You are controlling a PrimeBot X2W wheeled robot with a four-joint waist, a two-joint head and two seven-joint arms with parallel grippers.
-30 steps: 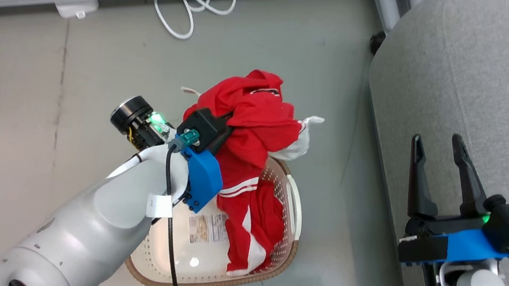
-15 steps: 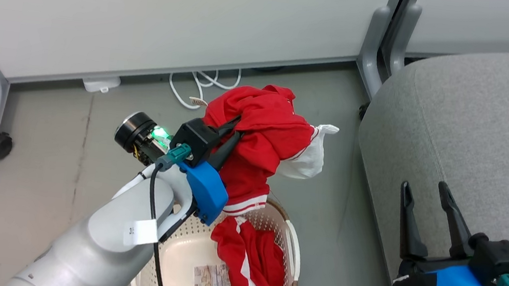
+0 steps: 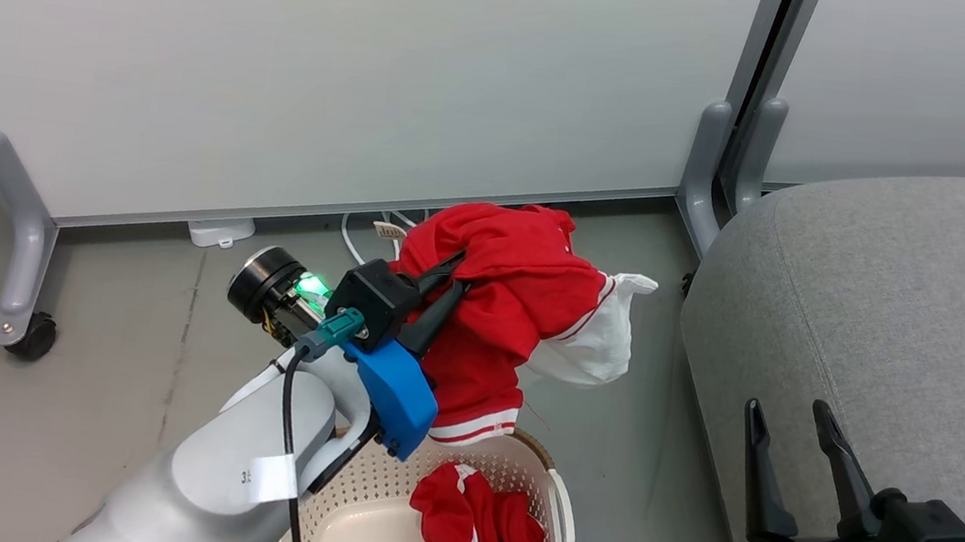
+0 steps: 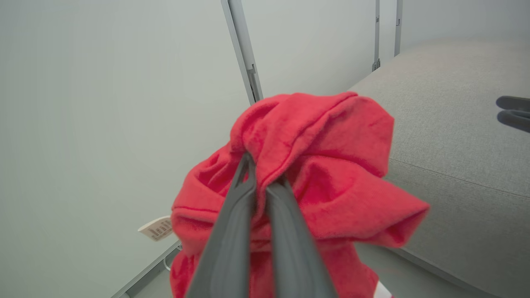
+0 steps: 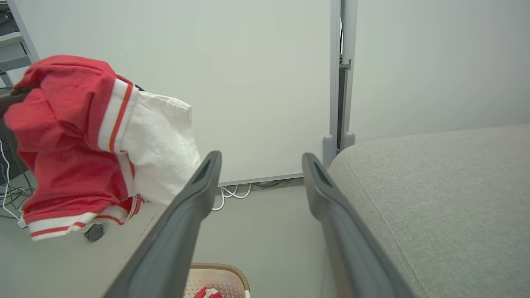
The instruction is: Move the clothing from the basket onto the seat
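My left gripper (image 3: 457, 270) is shut on a red garment with white stripes (image 3: 514, 312) and holds it in the air above the far end of the basket (image 3: 552, 491). Its striped hem hangs just above the brown rim. In the left wrist view the fabric (image 4: 314, 165) bunches around the closed fingers (image 4: 232, 231). A second piece of red clothing (image 3: 486, 539) lies inside the basket. The grey seat (image 3: 901, 313) stands to the right. My right gripper (image 3: 786, 408) is open with nothing in it at the seat's near edge, and its wrist view shows the hanging garment (image 5: 70, 136) at its left.
White partition panels stand behind, on grey legs with a black caster (image 3: 32, 337) at the left and a double post (image 3: 716, 171) beside the seat. A white cable (image 3: 349, 236) lies on the grey floor under the panel.
The head camera has tilted up, so the whole scene sits lower. My left gripper has raised the red garment until its hem is out of the basket. The right gripper stays open.
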